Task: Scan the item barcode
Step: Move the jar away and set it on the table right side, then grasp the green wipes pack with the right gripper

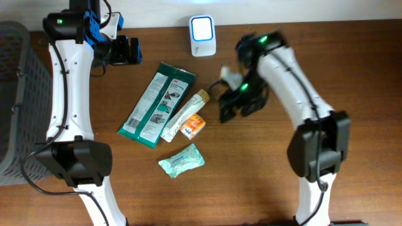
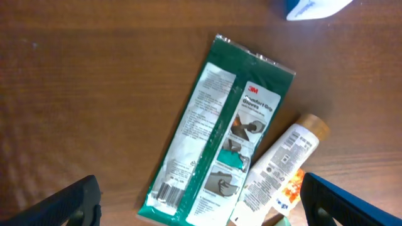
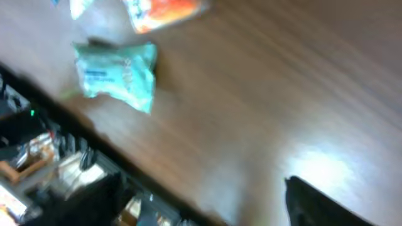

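Lying flat mid-frame on the desk (image 1: 251,188): glove pack (image 1: 157,103), tube (image 1: 185,113), orange packet (image 1: 193,126), teal pouch (image 1: 181,160). Scanner (image 1: 202,27) at top centre. Right pincer (image 1: 235,105) wide, empty, blurred, just right of the packet. Left pincer (image 2: 201,204) wide, empty, over the glove pack. Likely slip: knocking the packet aside through a hasty approach.

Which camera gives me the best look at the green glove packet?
Left wrist: the green glove packet lies mid-frame, its label is sharp, and the barcode shows near its lower end. Overhead shows the packet whole but small, beside the white tube. The blurred right wrist view misses it.
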Action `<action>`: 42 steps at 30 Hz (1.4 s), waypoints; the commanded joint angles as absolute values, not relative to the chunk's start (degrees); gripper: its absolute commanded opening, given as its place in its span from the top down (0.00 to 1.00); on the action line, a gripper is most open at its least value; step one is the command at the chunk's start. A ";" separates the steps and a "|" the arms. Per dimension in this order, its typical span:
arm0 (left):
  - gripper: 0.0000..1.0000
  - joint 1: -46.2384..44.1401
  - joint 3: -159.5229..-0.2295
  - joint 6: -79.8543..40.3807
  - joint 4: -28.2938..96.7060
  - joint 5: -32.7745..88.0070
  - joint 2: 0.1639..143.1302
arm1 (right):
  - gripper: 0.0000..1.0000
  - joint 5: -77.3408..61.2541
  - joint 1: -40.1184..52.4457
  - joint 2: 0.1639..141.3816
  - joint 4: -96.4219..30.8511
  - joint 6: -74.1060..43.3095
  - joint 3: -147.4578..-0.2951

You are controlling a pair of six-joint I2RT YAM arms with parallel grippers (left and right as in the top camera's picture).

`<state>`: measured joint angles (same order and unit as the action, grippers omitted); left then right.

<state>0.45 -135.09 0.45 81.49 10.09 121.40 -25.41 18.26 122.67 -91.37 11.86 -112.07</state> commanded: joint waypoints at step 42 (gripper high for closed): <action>0.01 0.64 -135.02 0.93 81.52 10.11 121.73 | 0.69 -30.55 44.77 109.01 -50.15 -16.99 -83.68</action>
